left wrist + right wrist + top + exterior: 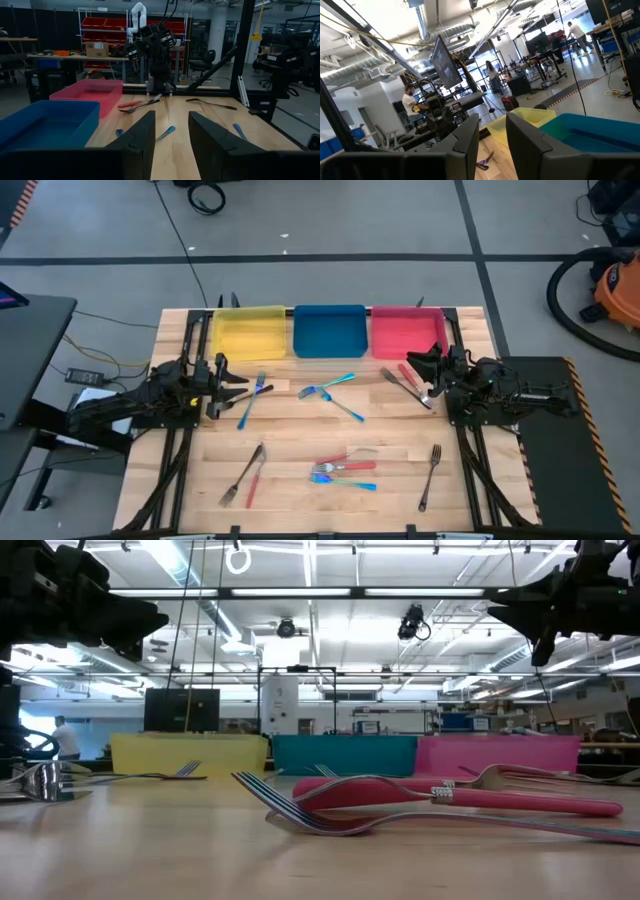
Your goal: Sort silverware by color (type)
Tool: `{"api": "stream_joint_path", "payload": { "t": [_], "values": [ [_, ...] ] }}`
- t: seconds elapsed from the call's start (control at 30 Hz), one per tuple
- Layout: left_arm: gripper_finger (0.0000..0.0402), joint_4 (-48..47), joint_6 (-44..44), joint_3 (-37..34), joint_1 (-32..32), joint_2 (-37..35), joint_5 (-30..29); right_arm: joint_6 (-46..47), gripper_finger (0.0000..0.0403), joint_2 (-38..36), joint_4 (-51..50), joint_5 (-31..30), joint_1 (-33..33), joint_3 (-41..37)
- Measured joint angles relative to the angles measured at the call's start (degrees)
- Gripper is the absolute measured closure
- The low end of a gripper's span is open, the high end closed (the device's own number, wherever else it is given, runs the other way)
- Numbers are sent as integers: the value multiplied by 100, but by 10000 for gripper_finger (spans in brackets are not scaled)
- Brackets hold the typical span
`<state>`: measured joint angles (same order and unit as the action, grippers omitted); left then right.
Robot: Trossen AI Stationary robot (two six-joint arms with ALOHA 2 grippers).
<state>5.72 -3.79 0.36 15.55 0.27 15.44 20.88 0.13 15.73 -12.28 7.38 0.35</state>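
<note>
The silverware lies scattered on the wooden table (pixel 300 435). A blue-handled fork (pixel 250 404) and a dark piece (pixel 262 390) lie beside my left gripper (pixel 240 387). Teal-handled pieces (pixel 337 383) lie mid-table. A red-handled piece (pixel 408 375) and a dark one (pixel 400 385) lie under my right gripper (pixel 413 364). A dark fork (pixel 242 473) and a red knife (pixel 253 483) lie near left, a red and blue cluster (pixel 345 471) near centre, and a dark fork (pixel 430 476) near right. Both grippers hang open above the table (pixel 171 125) (pixel 492 127), with nothing between the fingers.
Three trays stand in a row along the far edge: yellow (pixel 245 332), blue (pixel 328 330), red (pixel 408 330). Both arm bases sit at the table's left and right edges. People stand in the room beyond the table (pixel 411 107).
</note>
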Motion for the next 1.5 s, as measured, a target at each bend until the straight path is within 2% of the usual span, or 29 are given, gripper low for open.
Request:
{"api": "stream_joint_path", "payload": {
  "t": [0.67, 0.9, 1.1, 1.5],
  "values": [
    [283, 83, -33, 0, -1, 11, 0, -2, 297, -1, 1, 0, 0, 0],
    [283, 74, -939, -1, -1, 11, -60, -2, 297, -1, 1, 0, 0, 0],
    [283, 18, -291, -2, 0, 9, -84, -1, 297, -1, 1, -1, 0, 1],
    [283, 4, -463, -2, -2, 9, -129, -2, 297, -1, -1, -1, 0, 1]
  ]
}}
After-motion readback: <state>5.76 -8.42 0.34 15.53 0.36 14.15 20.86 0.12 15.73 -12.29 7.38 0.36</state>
